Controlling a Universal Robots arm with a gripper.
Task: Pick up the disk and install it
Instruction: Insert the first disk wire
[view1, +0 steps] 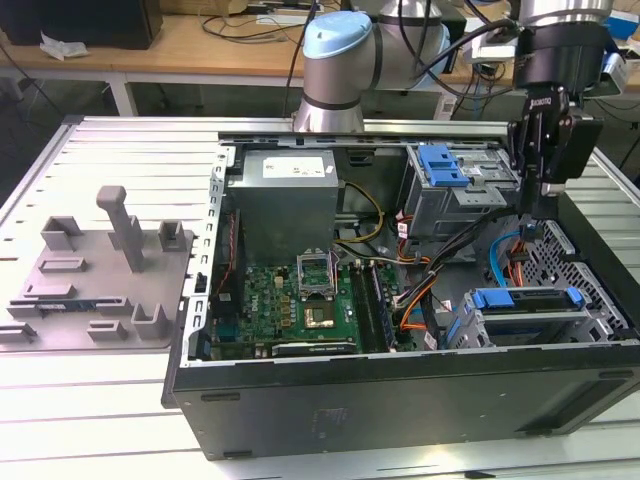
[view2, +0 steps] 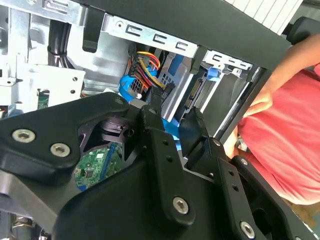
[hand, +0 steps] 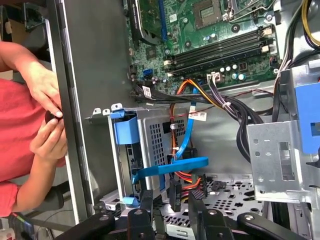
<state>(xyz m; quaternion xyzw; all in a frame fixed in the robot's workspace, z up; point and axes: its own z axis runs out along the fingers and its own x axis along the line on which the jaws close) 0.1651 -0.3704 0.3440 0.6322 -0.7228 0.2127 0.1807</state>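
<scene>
One disk (view1: 525, 298), one gripper (hand: 170, 200), two fingers (hand: 146, 205) apart

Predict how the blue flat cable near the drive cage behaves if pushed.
The blue flat cable probably flexes and springs back: it is thin and hangs in a loose curve. Likely light, but it may snag on the orange wires beside it.

The pincer (hand: 171, 200) hangs over the open computer case (hand: 95, 75), its fingers (hand: 146, 202) spread apart, and a black connector (hand: 175, 190) sits just beyond the gap. Close by, the perforated drive cage (hand: 155, 142) carries the disk (hand: 125, 132), its blue carrier rail lying along the cage edge against the dark case wall. Orange and black cables (hand: 200, 92) run from the green motherboard (hand: 200, 30) down to the cage. Outside the wall, a person's hands (hand: 47, 142) are held together beside a red sleeve (hand: 15, 135).
</scene>
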